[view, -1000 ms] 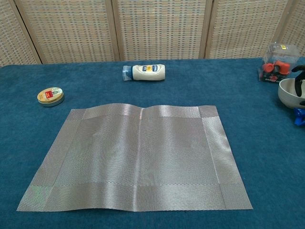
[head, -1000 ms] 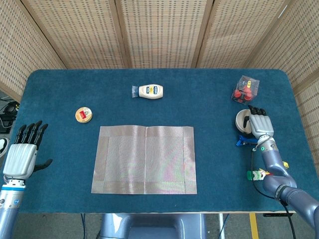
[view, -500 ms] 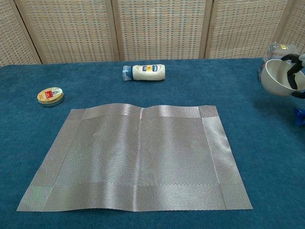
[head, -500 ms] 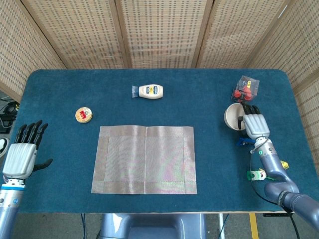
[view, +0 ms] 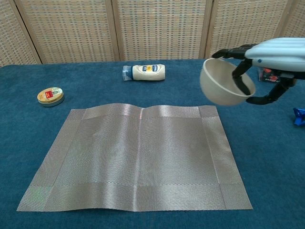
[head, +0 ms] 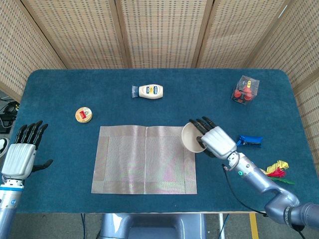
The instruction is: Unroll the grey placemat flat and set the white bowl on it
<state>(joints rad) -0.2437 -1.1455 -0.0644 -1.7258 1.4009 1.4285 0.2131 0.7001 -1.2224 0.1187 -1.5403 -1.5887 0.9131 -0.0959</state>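
The grey placemat lies unrolled on the blue table, with a slight crease down its middle. My right hand holds the white bowl by its rim, tilted, in the air above the mat's right edge. Fingers hook inside the bowl. My left hand hovers at the table's left edge with its fingers apart and nothing in it; the chest view does not show it.
A mayonnaise bottle lies beyond the mat. A round tin sits at its far left. A clear box with red pieces, a blue wrapper and a small colourful item lie to the right.
My right hand has lifted the bowl off the table at the right and carried it left, to above the mat's right edge. The left hand has stayed put.
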